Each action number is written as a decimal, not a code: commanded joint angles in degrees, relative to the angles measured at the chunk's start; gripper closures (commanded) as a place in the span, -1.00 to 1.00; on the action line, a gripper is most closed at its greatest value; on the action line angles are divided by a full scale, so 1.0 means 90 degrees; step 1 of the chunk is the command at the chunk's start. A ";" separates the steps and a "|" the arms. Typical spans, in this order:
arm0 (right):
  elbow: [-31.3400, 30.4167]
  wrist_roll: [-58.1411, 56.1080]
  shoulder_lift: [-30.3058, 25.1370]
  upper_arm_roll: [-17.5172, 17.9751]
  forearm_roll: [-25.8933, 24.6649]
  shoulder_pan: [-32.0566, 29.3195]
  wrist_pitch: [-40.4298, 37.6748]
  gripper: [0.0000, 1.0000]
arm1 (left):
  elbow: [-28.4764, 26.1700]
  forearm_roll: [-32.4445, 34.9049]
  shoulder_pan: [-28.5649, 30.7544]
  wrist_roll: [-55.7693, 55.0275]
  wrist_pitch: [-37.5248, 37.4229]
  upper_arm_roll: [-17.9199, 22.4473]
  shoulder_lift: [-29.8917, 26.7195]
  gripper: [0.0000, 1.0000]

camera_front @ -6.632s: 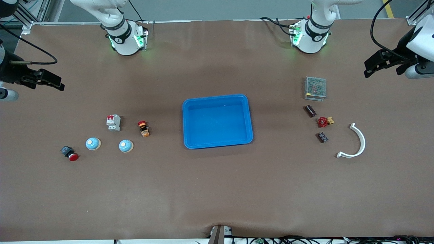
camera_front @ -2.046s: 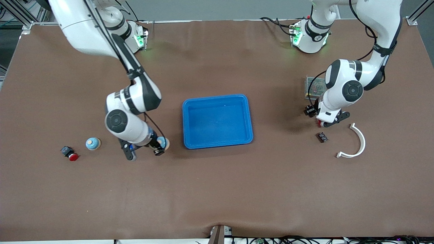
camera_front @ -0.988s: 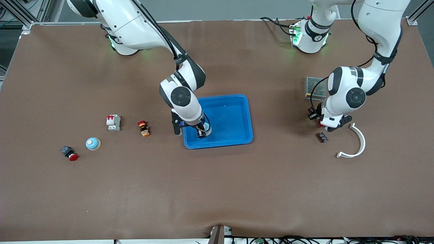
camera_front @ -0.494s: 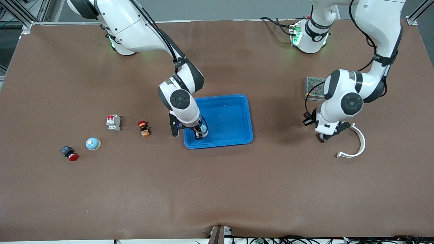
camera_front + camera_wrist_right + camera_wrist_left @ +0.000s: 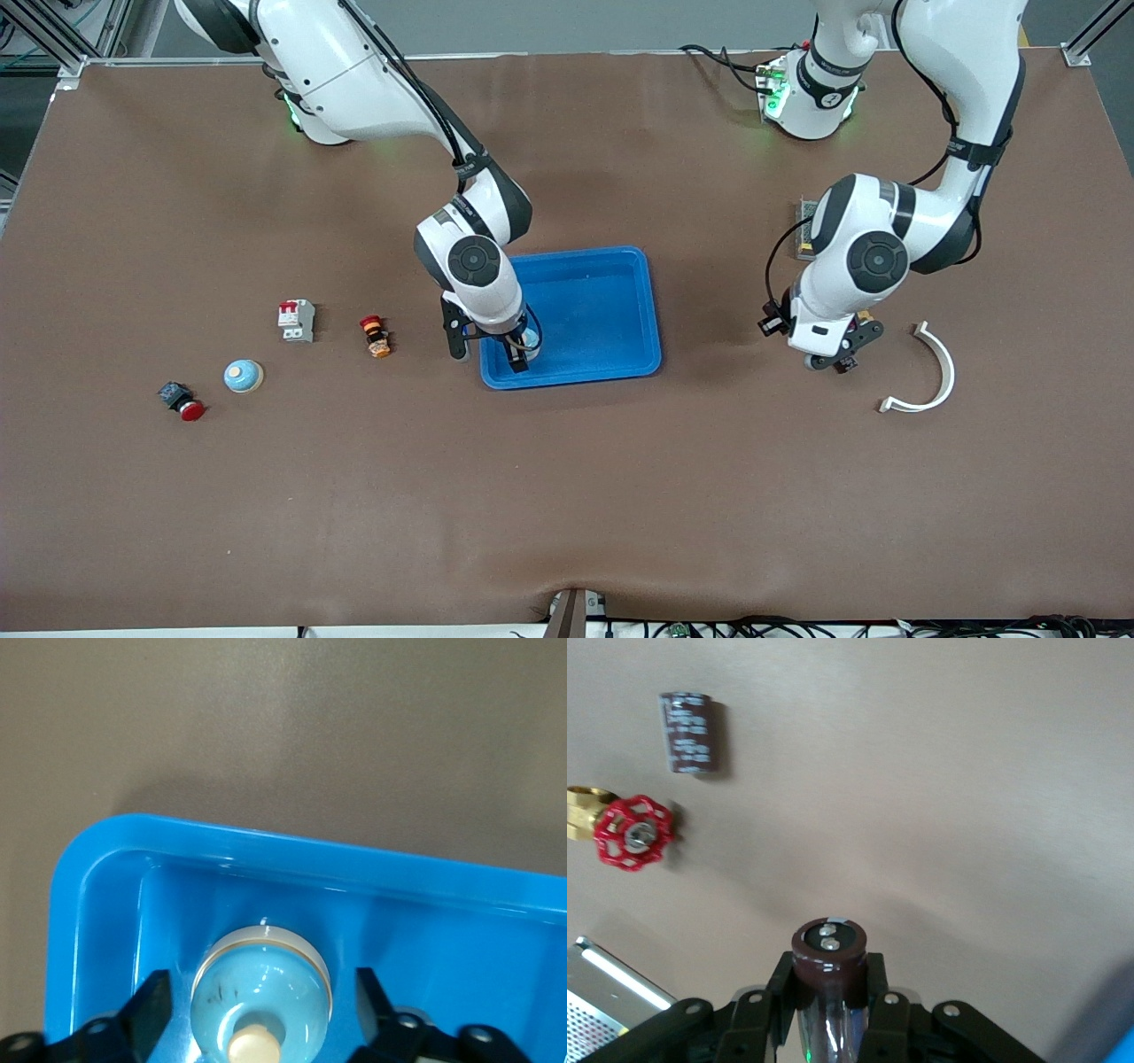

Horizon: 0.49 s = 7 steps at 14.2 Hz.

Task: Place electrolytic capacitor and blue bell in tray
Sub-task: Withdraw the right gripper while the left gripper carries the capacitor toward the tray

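**Obs:** Two items are in play. The blue bell (image 5: pixel 261 988) is seen on the floor of the tray (image 5: pixel 638 297), in the corner nearest the front camera toward the right arm's end. The right gripper (image 5: pixel 257 1014) is spread wide to either side of it, with clear gaps showing between fingers and bell (released, by the look of it).

**Rec:** And the capacitor?

**Obs:** The electrolytic capacitor (image 5: pixel 828 961) is clamped upright in the left gripper (image 5: pixel 831 356), terminals up, over bare table between the tray and the white curved piece (image 5: pixel 930 377). A second capacitor (image 5: pixel 688 732) is left lying on the table, with a red-handled valve (image 5: pixel 631 831) beside it and a grey mesh box (image 5: pixel 607 1010) close by.

**Rec:** How is the step best done?

**Obs:** A straight lift of the right gripper is advised, so that the bell is not clipped by a finger. The capacitor should be carried over the rim to open tray floor, well apart from the bell, lowered close and only then let go (a cylinder is judged likely to roll).

**Rec:** Any writing?

**Obs:** Pale print is visible on the lying capacitor's sleeve; it cannot be read. No brand is made out elsewhere.
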 commanded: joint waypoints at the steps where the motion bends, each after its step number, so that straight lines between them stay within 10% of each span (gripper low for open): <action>1: 0.0103 -0.0851 -0.0194 -0.0001 -0.0099 -0.0051 -0.0794 -1.00 | 0.0279 0.0020 -0.0377 -0.0379 -0.0150 0.0020 0.0046 1.00; 7: 0.0192 -0.4504 -0.1005 -0.0020 -0.0079 -0.0977 -0.2313 -1.00 | 0.0416 -0.0029 -0.0671 -0.0721 -0.0150 0.0020 0.0046 1.00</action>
